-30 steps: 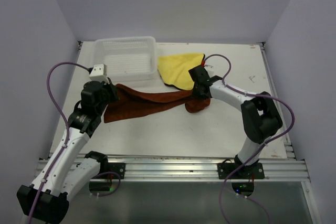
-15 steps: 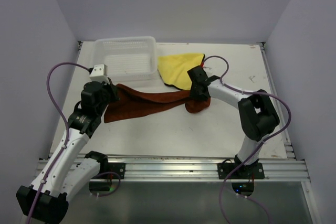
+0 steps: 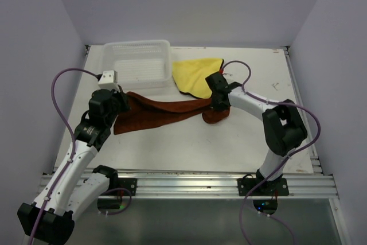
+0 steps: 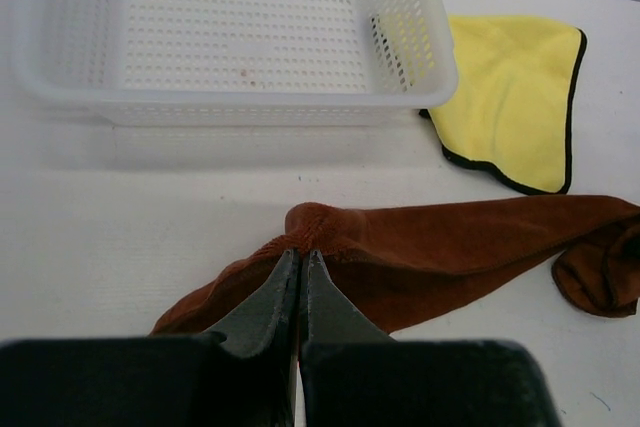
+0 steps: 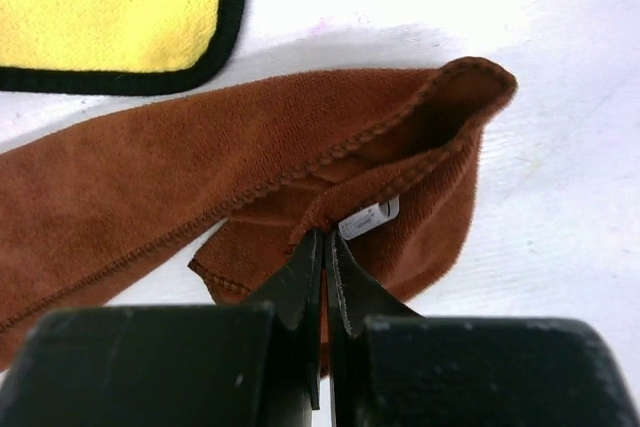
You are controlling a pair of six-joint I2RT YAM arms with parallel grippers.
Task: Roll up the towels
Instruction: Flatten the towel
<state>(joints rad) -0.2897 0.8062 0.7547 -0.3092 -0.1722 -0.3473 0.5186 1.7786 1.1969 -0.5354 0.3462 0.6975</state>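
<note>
The rust-brown towel (image 3: 166, 113) is stretched in a long band across the middle of the table. My left gripper (image 4: 301, 255) is shut on its left corner. At the other end my right gripper (image 5: 326, 235) is shut on a folded edge of the same brown towel (image 5: 200, 162), right by its small white label (image 5: 368, 218). The bright yellow towel (image 3: 195, 74) with a dark hem lies flat behind the right gripper (image 3: 218, 102), beside the basket. The brown towel (image 4: 470, 252) sags onto the table between the two grips.
A white plastic mesh basket (image 3: 167, 61) stands at the back left, touching the yellow towel's (image 4: 515, 97) corner. The table's right edge has a metal rail (image 3: 298, 90). Purple cables loop over both arms.
The right gripper closed on the brown towel's right edge, after standing partly open half a second ago. The left arm and towel have barely moved.
</note>
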